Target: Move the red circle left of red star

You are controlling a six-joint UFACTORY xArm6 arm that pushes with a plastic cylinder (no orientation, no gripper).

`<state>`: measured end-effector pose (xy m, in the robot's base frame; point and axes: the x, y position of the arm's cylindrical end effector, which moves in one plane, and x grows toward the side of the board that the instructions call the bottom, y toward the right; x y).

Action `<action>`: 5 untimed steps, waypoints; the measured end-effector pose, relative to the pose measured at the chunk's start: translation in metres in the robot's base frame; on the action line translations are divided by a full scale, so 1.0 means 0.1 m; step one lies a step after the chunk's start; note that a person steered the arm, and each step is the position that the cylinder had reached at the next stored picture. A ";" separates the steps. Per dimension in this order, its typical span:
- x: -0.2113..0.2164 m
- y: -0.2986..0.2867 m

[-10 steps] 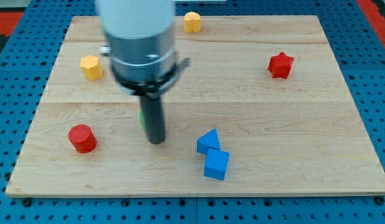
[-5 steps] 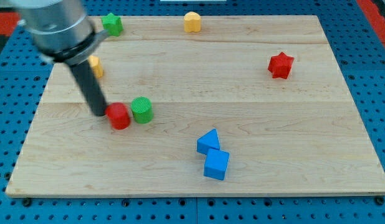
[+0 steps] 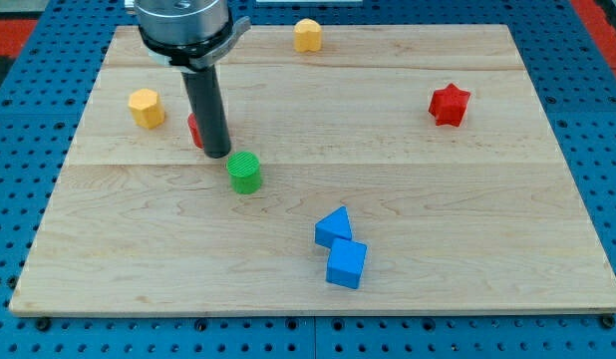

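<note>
Nearest the view's bottom, two blue blocks sit touching on the wooden tabletop (image 3: 467,249): a blue cube (image 3: 346,264) and, just above it, a blue triangular block (image 3: 333,226). Farther up and toward the view's left stands one green cylinder (image 3: 244,172).

Just above and left of the green cylinder is my tip (image 3: 217,155), the lower end of the dark rod that serves as end effector. It has no jaws to spread or press together, and it pinches nothing. The one red circle (image 3: 194,130) is mostly hidden behind the rod, with only a red sliver showing at the rod's left edge, so my tip is right against it or just in front of it; I cannot tell which. It lies well apart from the red star (image 3: 449,104), far to that star's left, in the tabletop's left half.

Left of the red circle sits one yellow block (image 3: 145,107), roughly hexagonal. The single red star is at the view's right at about the same depth. Farthest away, near the top edge, is a second yellow block (image 3: 307,35), rounded on top.
</note>
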<state>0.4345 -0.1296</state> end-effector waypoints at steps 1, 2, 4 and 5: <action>-0.23 -0.55; -0.56 0.22; -0.49 1.26; -0.16 1.21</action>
<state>0.4180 -0.0088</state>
